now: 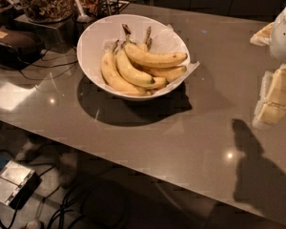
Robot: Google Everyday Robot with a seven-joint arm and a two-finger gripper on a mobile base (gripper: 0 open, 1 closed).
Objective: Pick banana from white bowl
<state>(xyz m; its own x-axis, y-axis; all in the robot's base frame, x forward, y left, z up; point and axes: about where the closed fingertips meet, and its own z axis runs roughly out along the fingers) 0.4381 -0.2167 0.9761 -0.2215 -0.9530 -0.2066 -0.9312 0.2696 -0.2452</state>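
Note:
The white bowl [93,37] stands on the grey-brown counter, left of centre, with a thin paper liner under a bunch of several yellow bananas. The banana [155,59] lies on top of the bunch, its dark stem pointing to the back left and its darker tip to the right. My gripper [274,99], with pale yellowish fingers under a white arm, hangs at the far right edge of the view. It is well to the right of the bowl and above the counter, holding nothing that I can see. Its shadow falls on the counter below it.
A glass jar of granola [44,1] and utensils [81,8] stand behind the bowl at the back left. A black device [14,44] with cables lies left. The counter's front edge [133,168] runs diagonally; below it are floor cables and a grey box [12,182].

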